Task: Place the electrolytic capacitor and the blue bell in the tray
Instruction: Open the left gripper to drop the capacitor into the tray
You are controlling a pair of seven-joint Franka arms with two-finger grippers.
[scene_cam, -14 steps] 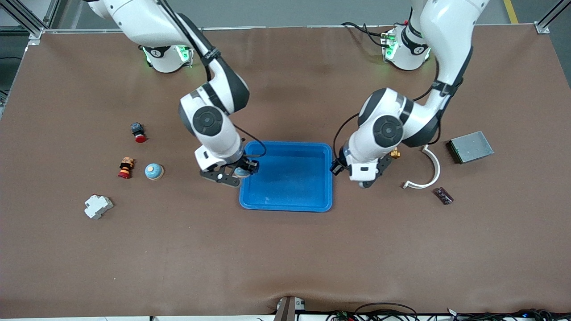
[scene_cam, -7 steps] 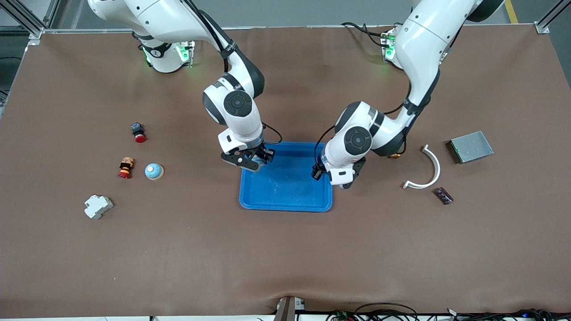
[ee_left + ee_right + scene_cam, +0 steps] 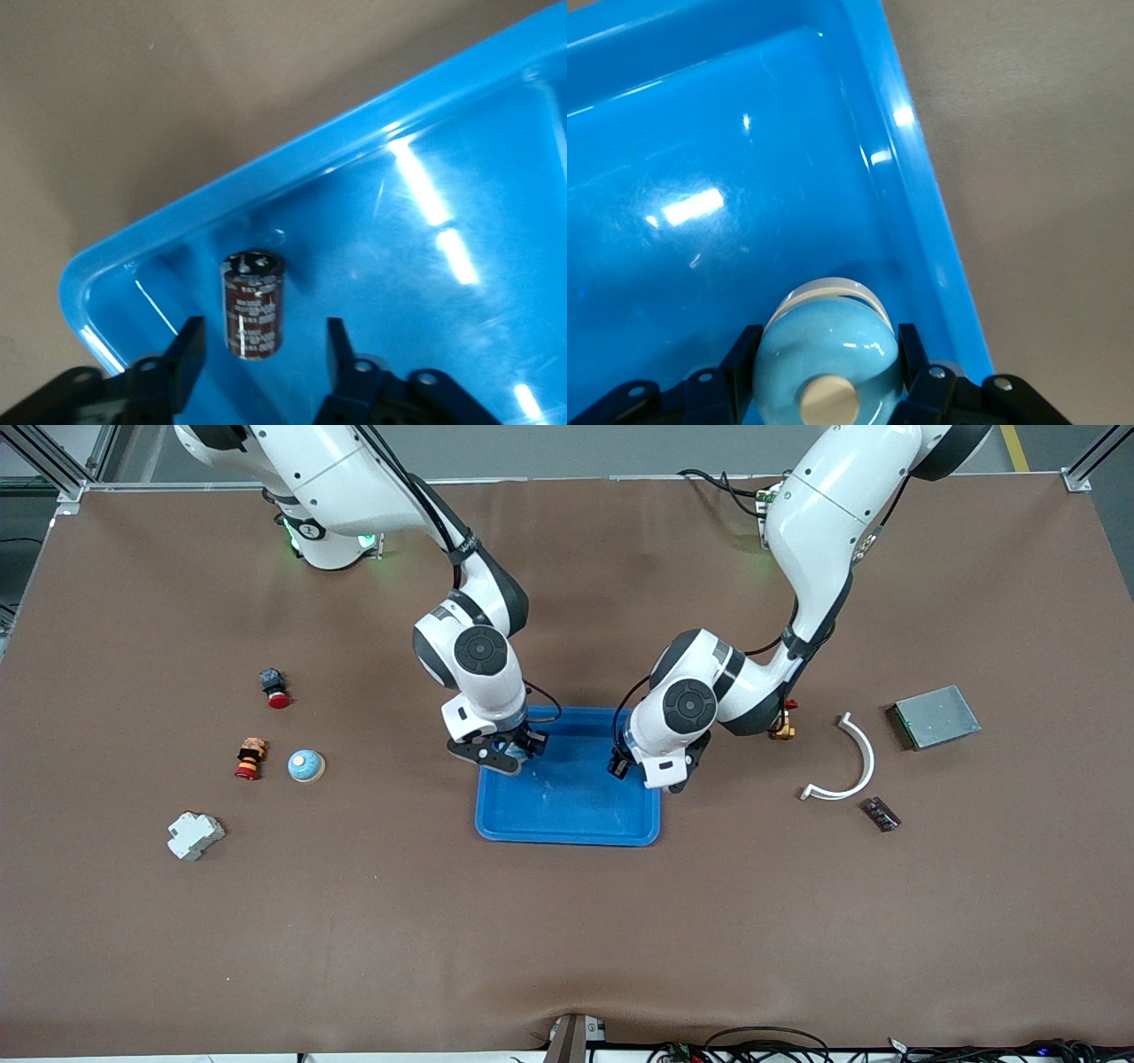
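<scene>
The blue tray [image 3: 567, 836] lies mid-table. My left gripper [image 3: 653, 772] hangs low over the tray's end toward the left arm. It is open, and the electrolytic capacitor [image 3: 254, 303], a dark brown cylinder with pale print, sits free between its fingers [image 3: 189, 352] near a corner of the tray [image 3: 266, 170]. My right gripper [image 3: 501, 756] is over the tray's end toward the right arm. It is shut on the blue bell [image 3: 827, 352], a glossy light-blue dome with a cream button, just above the tray floor beside the rim [image 3: 921, 181].
A second light-blue bell [image 3: 306, 765], two red push buttons [image 3: 276, 688] [image 3: 250, 758] and a white breaker [image 3: 195, 835] lie toward the right arm's end. A brass fitting [image 3: 783, 731], white curved piece [image 3: 849, 766], grey metal box [image 3: 935, 716] and second dark capacitor [image 3: 881, 814] lie toward the left arm's end.
Both arms have swung in over the tray from its two ends. The left gripper has opened and let go of the capacitor. The right gripper still holds the bell.
</scene>
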